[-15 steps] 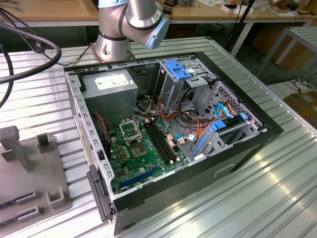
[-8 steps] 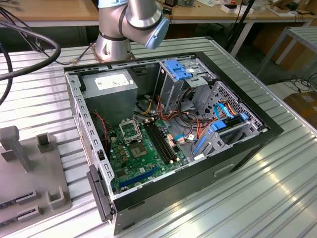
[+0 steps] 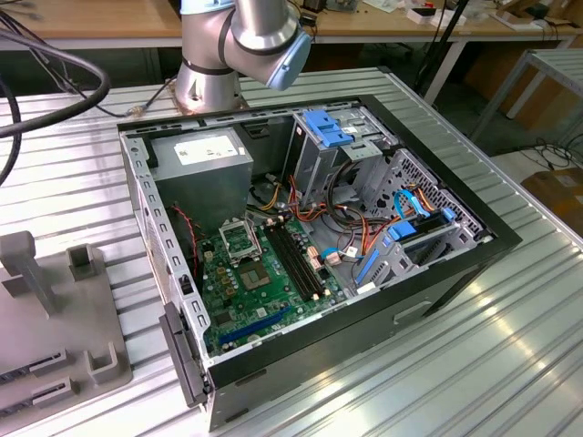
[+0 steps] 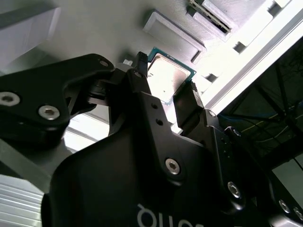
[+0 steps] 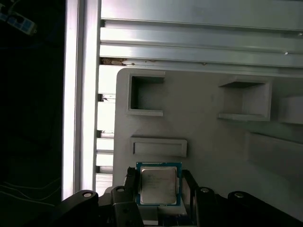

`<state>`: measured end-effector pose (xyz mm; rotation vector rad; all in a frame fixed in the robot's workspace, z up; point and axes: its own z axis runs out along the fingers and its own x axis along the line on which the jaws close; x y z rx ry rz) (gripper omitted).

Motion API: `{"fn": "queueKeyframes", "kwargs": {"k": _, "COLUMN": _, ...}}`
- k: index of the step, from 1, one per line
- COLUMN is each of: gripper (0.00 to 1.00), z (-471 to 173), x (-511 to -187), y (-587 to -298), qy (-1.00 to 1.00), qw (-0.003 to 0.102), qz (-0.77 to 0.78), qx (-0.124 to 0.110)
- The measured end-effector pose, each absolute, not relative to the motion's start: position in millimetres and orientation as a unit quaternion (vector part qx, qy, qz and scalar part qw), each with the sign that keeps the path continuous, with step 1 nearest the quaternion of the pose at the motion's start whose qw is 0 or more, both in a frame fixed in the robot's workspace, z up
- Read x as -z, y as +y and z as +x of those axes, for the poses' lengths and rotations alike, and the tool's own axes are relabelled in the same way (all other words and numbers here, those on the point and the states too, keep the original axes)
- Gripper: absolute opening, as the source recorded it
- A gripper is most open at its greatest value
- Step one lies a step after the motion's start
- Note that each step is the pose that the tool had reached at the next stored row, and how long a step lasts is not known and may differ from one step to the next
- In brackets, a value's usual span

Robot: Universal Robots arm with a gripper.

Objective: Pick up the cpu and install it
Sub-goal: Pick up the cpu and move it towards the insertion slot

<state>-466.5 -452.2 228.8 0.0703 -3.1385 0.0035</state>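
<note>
The cpu (image 5: 158,185) is a small flat square chip with a silver-grey metal face and a green rim. In both wrist views it sits between the two black fingers of my gripper (image 5: 159,183), which press against its opposite edges. Behind the chip lies the grey parts tray (image 5: 203,137) with its shallow pockets. In the second wrist view the cpu (image 4: 165,75) shows past the fingers (image 4: 141,64), its face catching the light, with the gripper (image 4: 166,78) shut on it.
In the exterior view an open computer case (image 3: 310,246) lies on the ribbed metal table (image 3: 510,346), showing the green motherboard (image 3: 260,291), the socket frame (image 3: 239,238) and the grey power supply (image 3: 202,173). The grey tray (image 3: 55,346) is at the exterior view's left.
</note>
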Motion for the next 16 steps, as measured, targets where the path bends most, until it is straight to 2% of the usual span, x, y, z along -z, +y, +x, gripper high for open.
{"fn": "queueKeyframes", "kwargs": {"k": 16, "gripper": 0.47, "z": -466.0, "x": -247.5, "y": -452.3, "qy": -1.0, "qw": 0.002, "qz": 0.022, "qx": -0.001}}
